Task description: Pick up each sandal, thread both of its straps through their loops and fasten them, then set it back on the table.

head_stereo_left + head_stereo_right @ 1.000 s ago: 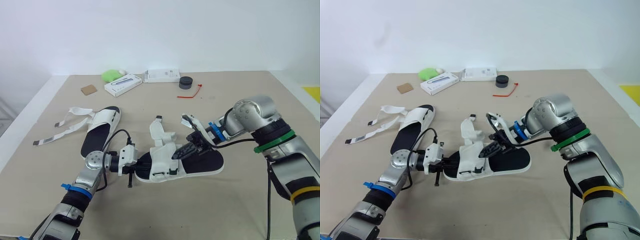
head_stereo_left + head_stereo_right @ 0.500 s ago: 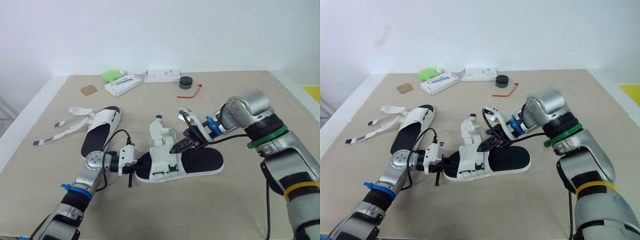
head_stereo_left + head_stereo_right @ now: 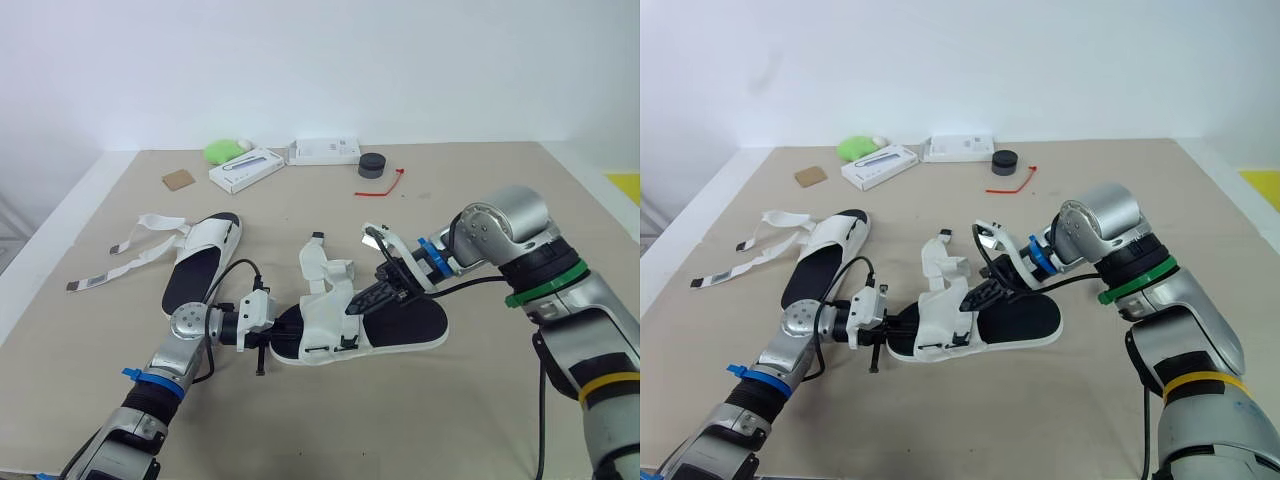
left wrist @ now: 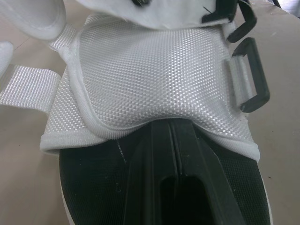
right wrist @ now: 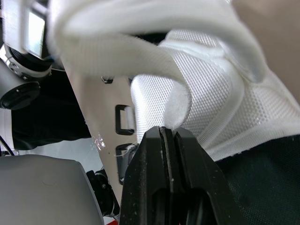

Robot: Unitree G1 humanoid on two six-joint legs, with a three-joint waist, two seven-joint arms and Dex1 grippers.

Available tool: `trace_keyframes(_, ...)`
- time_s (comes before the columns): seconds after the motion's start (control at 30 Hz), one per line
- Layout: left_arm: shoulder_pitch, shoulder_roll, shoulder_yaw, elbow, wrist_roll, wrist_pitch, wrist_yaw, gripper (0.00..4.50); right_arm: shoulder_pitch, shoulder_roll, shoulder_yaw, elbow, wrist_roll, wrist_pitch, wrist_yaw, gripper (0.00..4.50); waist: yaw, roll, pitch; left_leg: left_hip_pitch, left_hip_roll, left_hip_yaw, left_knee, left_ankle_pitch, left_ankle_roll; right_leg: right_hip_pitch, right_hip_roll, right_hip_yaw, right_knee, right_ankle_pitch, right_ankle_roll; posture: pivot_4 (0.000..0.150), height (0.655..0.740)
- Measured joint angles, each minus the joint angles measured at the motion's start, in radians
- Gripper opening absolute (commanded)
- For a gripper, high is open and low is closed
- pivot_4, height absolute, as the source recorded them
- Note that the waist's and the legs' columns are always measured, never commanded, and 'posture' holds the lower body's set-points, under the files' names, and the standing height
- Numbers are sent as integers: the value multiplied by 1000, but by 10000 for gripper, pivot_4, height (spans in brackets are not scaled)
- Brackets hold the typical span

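Observation:
A sandal [image 3: 400, 325] with a black footbed and white mesh straps lies in the middle of the table. My right gripper [image 3: 362, 301] is low over its middle, shut on a white strap [image 5: 140, 61] that is pinched at the fingertips [image 5: 166, 136]. That strap loops up from the mesh flap [image 4: 159, 75]. My left gripper [image 3: 272, 334] is at the sandal's left end, fingers [image 4: 173, 183] shut together and lying along the footbed below the flap. Black loops [image 4: 248, 75] sit at the flap's edge. A second sandal [image 3: 200, 260] lies further left, its straps [image 3: 120, 260] spread loose on the table.
Along the far edge sit a green object [image 3: 222, 151], two white boxes [image 3: 246, 168] [image 3: 324, 151], a black round piece [image 3: 372, 165], a red tie [image 3: 385, 185] and a brown card [image 3: 178, 179]. The table's left edge [image 3: 60, 215] is near the second sandal's straps.
My right gripper carried the strap a little up and left half a second ago, then came back right and down. The left gripper and both sandals have stayed put.

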Motion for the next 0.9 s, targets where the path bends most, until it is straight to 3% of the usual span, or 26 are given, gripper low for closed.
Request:
trace_keyframes(0.2, 0, 0, 0, 0, 0, 0, 3, 0, 47, 45, -78, -47, -22, -68, -10, 102, 0, -1, 0, 0, 0, 0, 0, 0, 0, 0, 0, 0, 0, 0, 1, 1500, 7400)
trace_keyframes(0.53, 3, 1, 0, 0, -5, 0, 2, 0, 165, -8, -156, -258, 4, -199, 119, 102, 0, -1, 1, 0, 0, 0, 0, 0, 0, 0, 0, 0, 0, 0, 1, 1500, 7400)
trace_keyframes(0.9, 4, 1, 0, 0, -6, 0, 1, 0, 169, -30, -79, -200, -135, -320, 164, 102, 0, -1, 0, 1, 0, 1, 0, -1, -1, 0, 0, 0, 0, -1, 1, 1500, 7400)
